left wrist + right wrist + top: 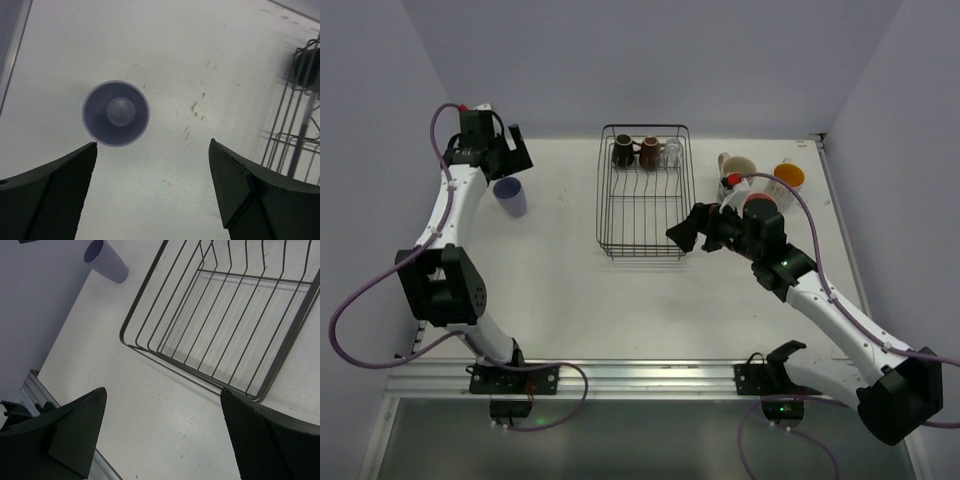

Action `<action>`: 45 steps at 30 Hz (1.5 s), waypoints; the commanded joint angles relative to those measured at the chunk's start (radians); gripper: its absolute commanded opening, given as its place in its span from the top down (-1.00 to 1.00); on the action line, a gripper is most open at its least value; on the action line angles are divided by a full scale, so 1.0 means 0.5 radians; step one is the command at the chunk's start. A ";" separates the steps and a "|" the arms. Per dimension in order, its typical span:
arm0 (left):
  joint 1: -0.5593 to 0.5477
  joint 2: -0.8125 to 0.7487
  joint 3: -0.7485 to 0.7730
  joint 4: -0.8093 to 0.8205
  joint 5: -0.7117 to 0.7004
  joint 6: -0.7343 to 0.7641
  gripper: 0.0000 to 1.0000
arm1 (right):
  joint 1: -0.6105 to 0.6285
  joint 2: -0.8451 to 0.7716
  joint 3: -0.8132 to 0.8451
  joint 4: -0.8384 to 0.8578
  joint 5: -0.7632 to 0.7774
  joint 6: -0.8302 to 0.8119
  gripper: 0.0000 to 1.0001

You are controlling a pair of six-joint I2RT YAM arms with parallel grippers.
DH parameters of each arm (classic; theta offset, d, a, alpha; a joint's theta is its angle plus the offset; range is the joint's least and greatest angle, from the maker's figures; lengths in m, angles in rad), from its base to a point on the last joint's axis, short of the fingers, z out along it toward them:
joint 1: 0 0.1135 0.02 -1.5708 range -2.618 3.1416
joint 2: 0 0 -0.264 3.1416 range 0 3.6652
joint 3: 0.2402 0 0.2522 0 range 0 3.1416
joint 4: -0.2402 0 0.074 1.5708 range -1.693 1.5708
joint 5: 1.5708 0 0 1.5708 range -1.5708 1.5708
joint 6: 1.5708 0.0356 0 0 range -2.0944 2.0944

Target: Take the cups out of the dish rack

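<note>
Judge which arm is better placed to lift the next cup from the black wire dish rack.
Likely right. The open, empty right gripper sits at the near right corner of the black wire dish rack, nearer the clear glass, brown mug and black mug. The left gripper hovers open over the lavender tumbler.

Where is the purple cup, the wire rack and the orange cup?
purple cup [511, 197], top view, on its side.
wire rack [640, 220], top view, on its bare base.
orange cup [788, 177], top view, on its orange inside.
</note>
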 commanded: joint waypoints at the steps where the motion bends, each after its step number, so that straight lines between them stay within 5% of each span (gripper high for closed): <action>1: 0.003 -0.328 -0.079 0.229 0.111 -0.088 -0.91 | 0.031 0.075 0.158 -0.044 0.135 -0.063 -0.95; 14: -0.580 -1.381 -1.067 0.938 0.819 -0.254 -1.00 | 0.046 0.830 0.903 -0.161 0.481 -0.263 -0.32; 19: -0.611 -1.673 -1.410 1.009 0.991 -0.233 -1.00 | 0.043 1.345 1.385 -0.185 0.672 -0.379 -0.01; 24: -0.611 -1.912 -1.598 0.985 0.976 -0.141 -1.00 | 0.046 1.817 1.988 -0.308 0.819 -0.465 0.06; 32: -0.825 -1.943 -1.656 0.874 0.716 0.068 -1.00 | 0.007 2.609 2.906 -0.498 1.022 -0.530 -0.06; 45: -0.958 -1.919 -1.629 0.859 0.737 0.096 -1.00 | -0.076 3.027 3.355 -0.544 0.985 -0.634 -0.52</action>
